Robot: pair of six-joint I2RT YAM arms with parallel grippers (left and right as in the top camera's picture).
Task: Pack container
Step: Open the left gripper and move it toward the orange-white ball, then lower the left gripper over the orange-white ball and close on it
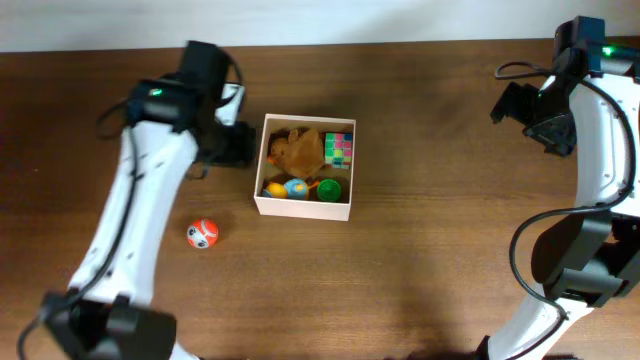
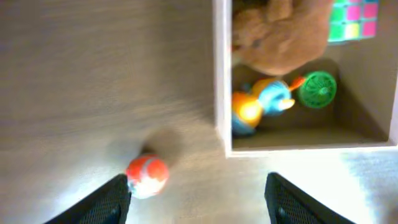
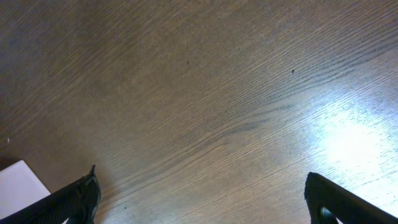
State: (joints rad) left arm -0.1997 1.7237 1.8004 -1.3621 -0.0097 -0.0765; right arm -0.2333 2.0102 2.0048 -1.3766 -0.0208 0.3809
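The container [image 1: 303,209] is a square cream-walled box in the middle of the table; it also shows in the left wrist view [image 2: 221,74]. Inside lie a brown plush toy [image 1: 299,149], a colourful cube [image 1: 339,148], a green round toy [image 1: 329,189] and a blue and yellow toy [image 1: 287,188]. An orange and white ball [image 1: 202,233] lies on the table left of the box, and in the left wrist view [image 2: 147,176] it sits by the left finger. My left gripper [image 2: 198,199] is open and empty beside the box's left wall. My right gripper [image 3: 202,196] is open and empty over bare table at far right.
The wooden table [image 1: 430,250] fills the views. A white edge [image 3: 22,180] shows at the lower left of the right wrist view. The right arm [image 1: 590,120] stands along the right edge.
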